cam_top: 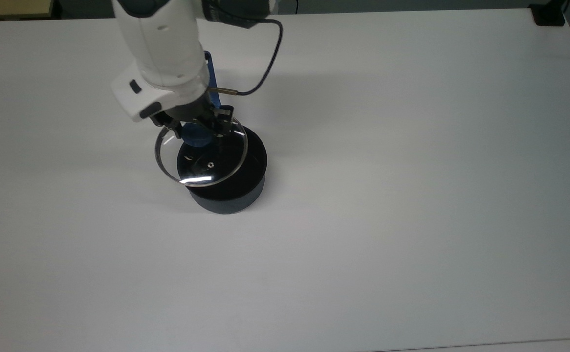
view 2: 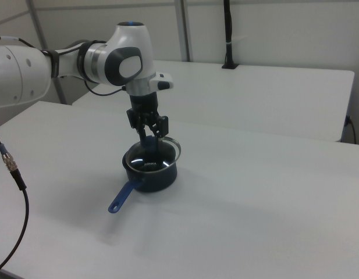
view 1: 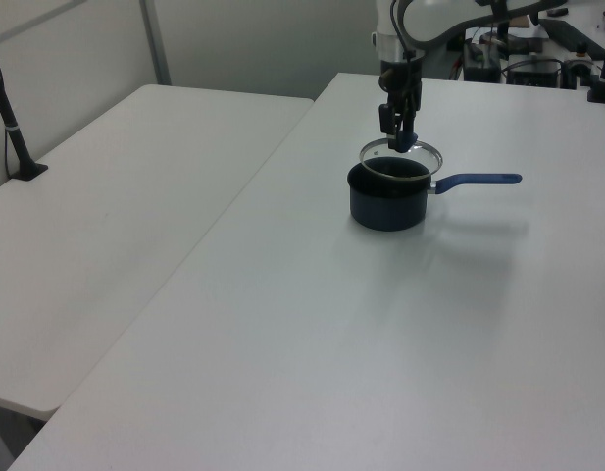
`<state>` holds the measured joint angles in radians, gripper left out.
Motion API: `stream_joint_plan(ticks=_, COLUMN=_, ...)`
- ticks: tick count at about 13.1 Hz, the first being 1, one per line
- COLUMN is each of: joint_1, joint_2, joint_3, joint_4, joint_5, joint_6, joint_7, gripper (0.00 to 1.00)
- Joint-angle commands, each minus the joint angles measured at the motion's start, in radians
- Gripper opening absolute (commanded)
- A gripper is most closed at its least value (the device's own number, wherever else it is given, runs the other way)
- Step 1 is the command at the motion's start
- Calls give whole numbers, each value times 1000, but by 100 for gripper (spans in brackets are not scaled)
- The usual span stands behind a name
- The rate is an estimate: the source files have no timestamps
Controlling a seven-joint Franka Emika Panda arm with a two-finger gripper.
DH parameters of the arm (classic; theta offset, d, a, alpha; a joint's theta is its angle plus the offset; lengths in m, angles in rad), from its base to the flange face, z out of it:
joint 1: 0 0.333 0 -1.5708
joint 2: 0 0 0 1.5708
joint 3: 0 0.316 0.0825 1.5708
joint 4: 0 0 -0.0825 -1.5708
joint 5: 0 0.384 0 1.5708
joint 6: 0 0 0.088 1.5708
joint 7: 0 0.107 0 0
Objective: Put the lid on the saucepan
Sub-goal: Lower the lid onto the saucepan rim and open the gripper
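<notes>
The saucepan is a small black pot with a long blue handle, standing on the white table; it also shows in the right view as the saucepan. My gripper is shut on the blue knob of the lid, a clear glass disc with a metal rim. I hold the lid in the air just over the pot's mouth, offset toward the top view's left. In the right view the lid hangs slightly above the rim under my gripper.
The white table stretches wide to the top view's right and front. A second white table stands alongside in the left view. A black cable trails from the arm. A dark post stands on the far table.
</notes>
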<state>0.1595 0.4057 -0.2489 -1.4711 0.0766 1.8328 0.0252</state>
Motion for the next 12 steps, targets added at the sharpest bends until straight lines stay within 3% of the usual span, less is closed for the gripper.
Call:
stream_joint_plan(ticks=1, joint_1=17, joint_2=13, joint_3=13, joint_4=38, joint_5=-27, joint_6=-32, joint_7=21, gripper=39)
stream_joint_plan(ticks=12, joint_1=23, joint_2=56, joint_3=46, joint_4=54, joint_5=-52, joint_6=-3, joint_7=45, gripper=39)
